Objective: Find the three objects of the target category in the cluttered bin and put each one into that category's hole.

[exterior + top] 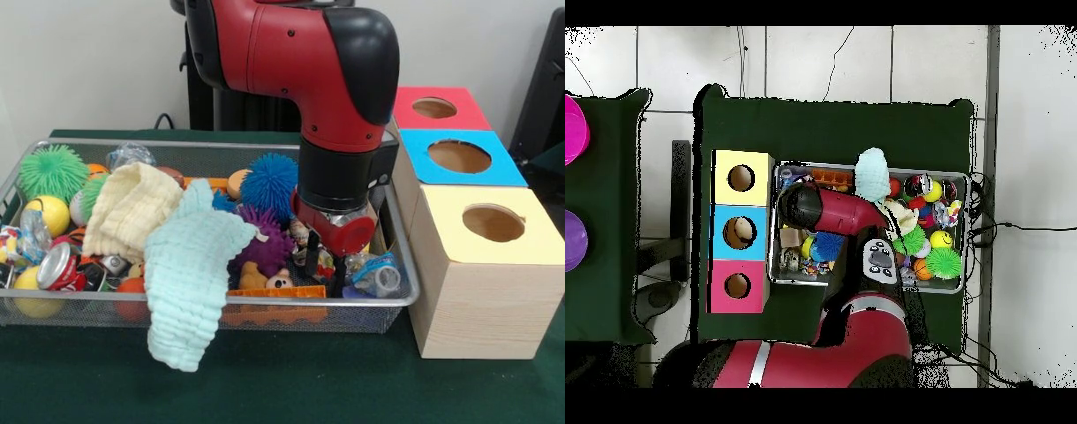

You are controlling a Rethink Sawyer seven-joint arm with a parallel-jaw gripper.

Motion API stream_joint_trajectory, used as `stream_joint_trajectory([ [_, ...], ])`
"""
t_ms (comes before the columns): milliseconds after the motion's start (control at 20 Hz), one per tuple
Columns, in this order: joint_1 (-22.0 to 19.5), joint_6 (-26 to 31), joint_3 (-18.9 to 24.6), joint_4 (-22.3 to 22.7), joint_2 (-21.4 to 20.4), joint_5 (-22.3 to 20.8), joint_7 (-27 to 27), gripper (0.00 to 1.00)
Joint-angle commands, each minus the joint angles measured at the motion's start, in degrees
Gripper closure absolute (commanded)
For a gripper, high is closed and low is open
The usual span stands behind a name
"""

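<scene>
Search step under way, by my reading. Claw (325,265) down in bin (402,300), at the end nearest the boxes (481,291), among clutter beside a crushed plastic bottle (380,274). Cannot tell its grip. Target category unclear. Next: lift clear, check catch.

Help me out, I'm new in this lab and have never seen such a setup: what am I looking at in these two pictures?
It is a red and black robot arm. One picture faces it across the table; the other looks straight down. Its gripper is lowered into a wire bin full of clutter: spiky balls, a drink can, a mint cloth hanging over the rim. Whether it holds anything cannot be seen. Beside the bin stand three boxes with holes, topped yellow, blue and red, where sorted items go.
</scene>
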Motion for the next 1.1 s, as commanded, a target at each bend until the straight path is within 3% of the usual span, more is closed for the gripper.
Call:
stream_joint_trajectory([
  [50,1.4,-3.4,6.7,1.6,3.0,-1.2,2.0,0.0],
  [500,0.6,-2.8,7.3,4.2,1.9,-6.0,-3.4,0.0],
  [850,-3.6,-3.1,11.8,5.7,2.5,-10.6,-7.1,0.0],
  [1100,-4.2,-3.1,13.0,6.6,2.4,-12.5,-5.6,0.0],
])
